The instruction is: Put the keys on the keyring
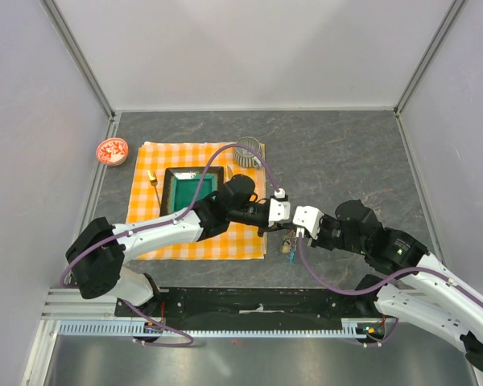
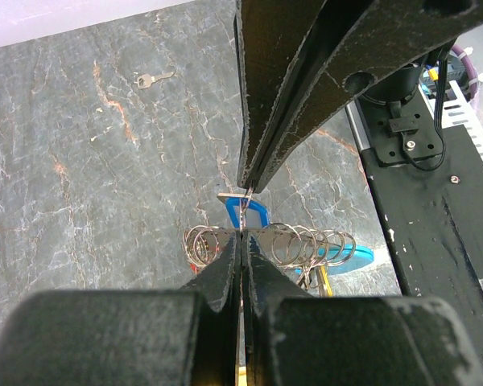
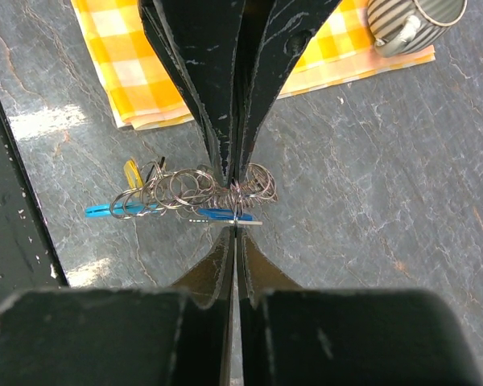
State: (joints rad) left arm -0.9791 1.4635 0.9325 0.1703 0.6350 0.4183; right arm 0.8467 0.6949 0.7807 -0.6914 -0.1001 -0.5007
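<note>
Top view: the thin wire-ring keyring [image 1: 291, 248] with a cyan tag is just off the orange-checked cloth's [image 1: 169, 161] near right corner; left wrist view: the left gripper [image 2: 241, 241] is pressed together, pinching its rings; right wrist view: the right gripper [image 3: 233, 232] likewise pinches it; a yellow-headed key [image 3: 133, 173] touches the rings

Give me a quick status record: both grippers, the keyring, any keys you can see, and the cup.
left gripper: shut, pinching the keyring's wire
right gripper: shut, pinching the same bunch from the opposite side
keyring: bunch of wire rings with a blue tag, over bare table beside the cloth
yellow-headed key: at the bunch's end; whether it is threaded on cannot be told
loose key: flat on the table, apart
cup: at the cloth's far corner
</note>
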